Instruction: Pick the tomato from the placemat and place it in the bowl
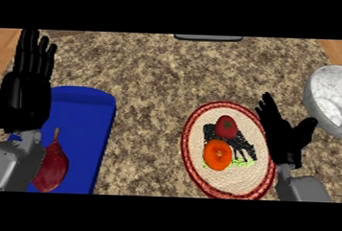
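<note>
right hand (283, 131) open, fingers straight, holding nothing, just beside the round placemat's (229, 150) right rim | left hand (26, 83) open, resting at left edge | tomato (226, 126) on placemat, above an orange fruit (218, 155) | bowl (333, 101) at far right on counter (154, 73) | step: approach, grasp not yet made | next: shift left over tomato, close round it

The speckled brown counter (154, 83) carries a round woven placemat (232, 179) (red-rimmed) just left of the right hand (285, 133), a white bowl (330, 101) to its right, and a blue mat (88, 133) beside the left hand (26, 91).
</note>
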`<action>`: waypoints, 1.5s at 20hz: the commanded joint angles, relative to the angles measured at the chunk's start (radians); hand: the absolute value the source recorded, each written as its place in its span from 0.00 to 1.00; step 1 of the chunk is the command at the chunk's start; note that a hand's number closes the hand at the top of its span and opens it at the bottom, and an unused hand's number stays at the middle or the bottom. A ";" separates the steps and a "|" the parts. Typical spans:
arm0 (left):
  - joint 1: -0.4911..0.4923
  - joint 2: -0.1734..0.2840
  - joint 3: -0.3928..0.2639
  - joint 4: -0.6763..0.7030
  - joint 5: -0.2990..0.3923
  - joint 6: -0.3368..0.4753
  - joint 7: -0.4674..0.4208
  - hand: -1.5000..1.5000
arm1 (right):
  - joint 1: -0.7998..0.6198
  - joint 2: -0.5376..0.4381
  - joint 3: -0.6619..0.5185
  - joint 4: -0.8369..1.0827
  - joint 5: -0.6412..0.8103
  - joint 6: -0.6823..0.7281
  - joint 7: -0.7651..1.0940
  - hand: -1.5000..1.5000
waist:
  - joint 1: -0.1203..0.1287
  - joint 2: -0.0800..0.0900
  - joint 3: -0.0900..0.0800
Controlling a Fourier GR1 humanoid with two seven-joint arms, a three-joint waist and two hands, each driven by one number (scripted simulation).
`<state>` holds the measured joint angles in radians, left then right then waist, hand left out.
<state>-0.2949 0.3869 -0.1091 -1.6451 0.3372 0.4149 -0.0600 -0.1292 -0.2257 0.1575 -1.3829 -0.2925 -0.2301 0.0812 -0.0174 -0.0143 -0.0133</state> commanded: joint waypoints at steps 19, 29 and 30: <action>0.088 0.142 -0.080 0.114 -0.182 -0.058 0.111 0.50 | -0.135 -0.421 -0.201 0.339 0.114 0.658 -0.768 0.00 | 0.033 0.019 0.014; 0.041 0.110 -0.111 0.084 -0.227 -0.046 0.211 0.50 | -0.264 -0.490 0.014 0.181 0.400 0.609 -0.477 0.00 | 0.031 0.012 0.013; 0.009 0.083 -0.099 0.144 -0.232 -0.041 0.181 0.50 | -0.336 -0.474 0.011 0.164 0.377 0.635 -0.387 0.00 | 0.025 0.015 0.012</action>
<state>-0.2673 0.4847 -0.2129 -1.5251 0.1178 0.3771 0.1211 -0.3808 -0.6929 0.1126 -1.1728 0.0278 0.3789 -0.4407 0.0087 0.0003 -0.0008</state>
